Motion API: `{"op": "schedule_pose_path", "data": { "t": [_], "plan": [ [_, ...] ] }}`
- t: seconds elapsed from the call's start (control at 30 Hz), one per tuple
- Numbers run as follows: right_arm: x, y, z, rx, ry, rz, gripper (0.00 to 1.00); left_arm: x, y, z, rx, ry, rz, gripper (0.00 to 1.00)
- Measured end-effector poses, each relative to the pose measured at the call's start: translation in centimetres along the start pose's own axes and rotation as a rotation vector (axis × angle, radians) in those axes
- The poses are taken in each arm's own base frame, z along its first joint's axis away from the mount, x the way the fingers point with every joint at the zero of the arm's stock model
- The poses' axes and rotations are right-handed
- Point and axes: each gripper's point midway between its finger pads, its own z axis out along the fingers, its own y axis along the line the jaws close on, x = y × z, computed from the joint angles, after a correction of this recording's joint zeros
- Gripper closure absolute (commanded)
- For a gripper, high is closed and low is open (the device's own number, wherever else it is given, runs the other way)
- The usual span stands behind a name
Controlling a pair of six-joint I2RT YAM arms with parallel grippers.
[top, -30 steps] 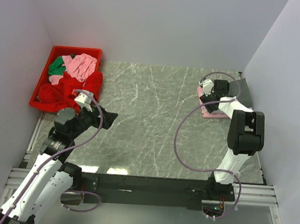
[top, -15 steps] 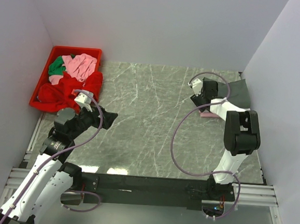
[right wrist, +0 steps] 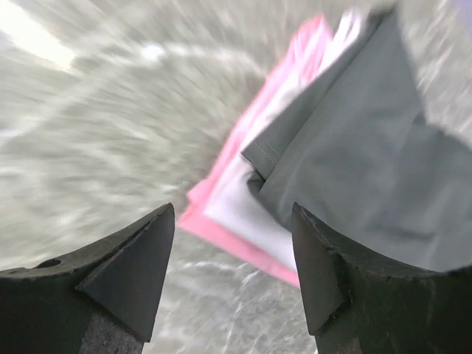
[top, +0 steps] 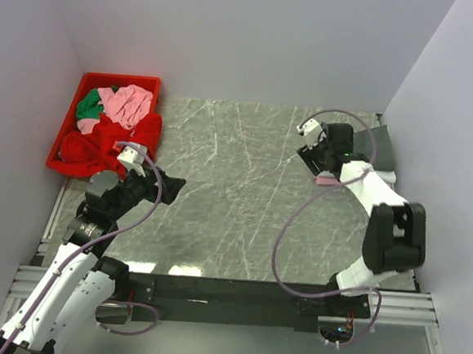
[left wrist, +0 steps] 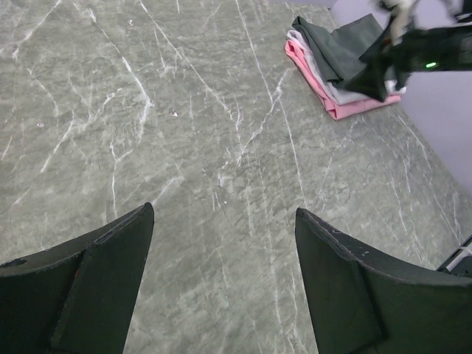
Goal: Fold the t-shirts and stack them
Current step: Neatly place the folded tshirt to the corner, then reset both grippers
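Jaws stand wide and empty, the left jaws above the bare surface (left wrist: pixel 184 110), the right jaws close by the folded stack (left wrist: pixel 333 59) at far right; I judge the left should pinch only one loose t-shirt (top: pixel 100 146) from the far-left red bin (top: pixel 121 77).

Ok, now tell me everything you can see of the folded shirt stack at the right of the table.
The folded stack is three soft cloth layers: a pink shirt at the bottom, a white shirt in the middle and a dark grey shirt on top. It lies flat on the marble-patterned table, at its far right side. The right gripper hangs open over its edge; contact cannot be told.
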Motion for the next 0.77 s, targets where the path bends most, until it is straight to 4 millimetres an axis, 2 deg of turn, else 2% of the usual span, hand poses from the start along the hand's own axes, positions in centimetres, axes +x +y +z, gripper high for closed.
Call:
{"op": "schedule_pose_path", "data": {
  "t": [0.07,0.17,0.27,0.3,0.4,0.53,0.67,0.77],
  "plan": [
    [-2.0,0.3,-2.4,-0.037,-0.084,0.010,0.29,0.0,0.0,0.0,0.000,-0.001,-0.001,0.16],
    [-5.2,0.8,-6.5,-0.088,-0.225,0.022,0.28,-0.1,0.1,0.0,-0.007,-0.005,-0.008,0.09],
    [-7.5,0.9,-10.6,-0.103,-0.344,0.042,0.20,-0.2,0.5,0.1,-0.035,-0.012,-0.031,0.07],
    [-8.2,0.8,-11.9,-0.091,-0.383,0.058,0.11,-0.4,0.7,0.2,-0.049,-0.014,-0.036,0.07],
    [-8.9,0.0,-15.2,-0.040,-0.459,0.149,0.00,-1.1,1.3,0.4,-0.095,-0.021,-0.045,0.04],
    [-8.0,-1.6,-17.1,0.009,-0.485,0.329,0.01,-2.8,2.2,0.1,-0.169,-0.055,-0.042,0.00],
    [-5.4,-3.3,-16.9,0.097,-0.433,0.547,0.01,-4.7,2.9,-0.3,-0.234,-0.106,-0.035,0.00],
    [-3.4,-3.7,-17.2,0.186,-0.409,0.649,0.01,-4.8,3.4,-0.4,-0.264,-0.114,-0.035,0.01]
  ]
}}
